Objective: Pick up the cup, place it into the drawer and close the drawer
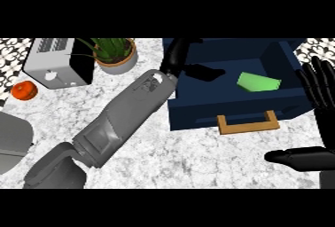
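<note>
With the cup (258, 82) lying in the drawer (196, 116), the left hand (178, 51) above it, fingers relaxed, should withdraw; the right hand (321, 84) is raised beside it, fingers spread.

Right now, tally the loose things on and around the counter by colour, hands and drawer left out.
Green: 2, the cup and the potted plant
Orange: 1, the round fruit
Grey-white: 2, the toaster and the rounded object at the left edge
Total: 5
</note>
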